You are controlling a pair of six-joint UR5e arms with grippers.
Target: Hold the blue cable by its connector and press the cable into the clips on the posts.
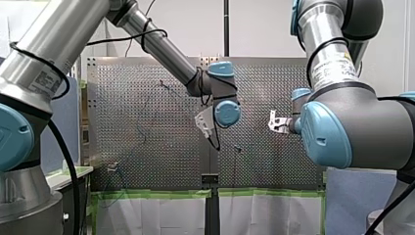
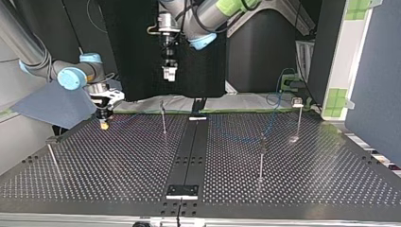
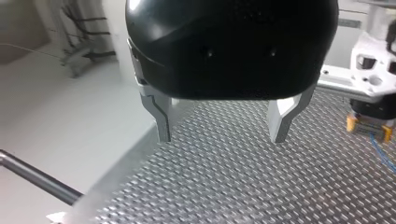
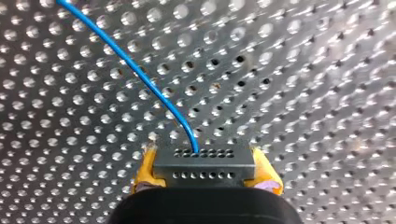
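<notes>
Right gripper [image 4: 204,181] is clamped on the connector [image 4: 204,163], yellow pads [image 4: 144,170] on either side, low over the table [image 4: 308,84] at the top view's left. Blue cable [image 4: 140,77] leaves the connector and runs off across the holes. Left gripper [image 3: 219,128] hangs well above the table, fingers apart. Posts [image 2: 163,120] stand upright. Can't tell whether the cable sits in any clip.

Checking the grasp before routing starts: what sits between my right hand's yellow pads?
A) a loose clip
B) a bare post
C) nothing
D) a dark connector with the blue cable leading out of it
D: in the right wrist view the right hand is shut on the connector, and the blue cable runs out of its front face.
</notes>
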